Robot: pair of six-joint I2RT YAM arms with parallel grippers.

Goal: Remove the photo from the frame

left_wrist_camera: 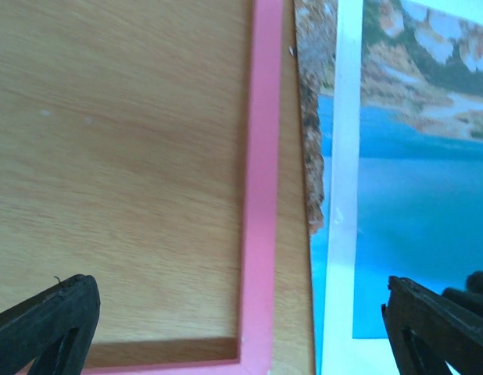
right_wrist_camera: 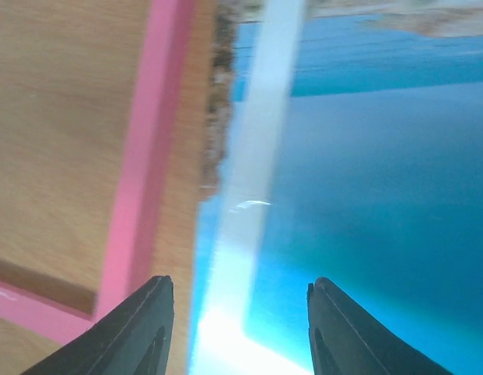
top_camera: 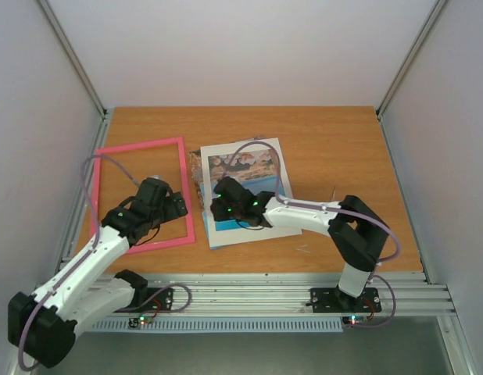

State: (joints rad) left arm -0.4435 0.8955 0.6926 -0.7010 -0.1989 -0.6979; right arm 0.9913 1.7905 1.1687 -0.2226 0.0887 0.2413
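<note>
The pink frame lies flat on the wooden table at the left, with bare table showing through it. Right of it lies the seaside photo under a white mat. The photo's rocky and blue edge sticks out past the mat's left side. My left gripper is open and empty over the frame's near right corner. My right gripper is open and empty over the mat's near left corner, with the blue photo and the frame below it.
Grey walls close in the table on the left, back and right. An aluminium rail runs along the near edge by the arm bases. Purple cables loop off both arms, one over the mat's right side.
</note>
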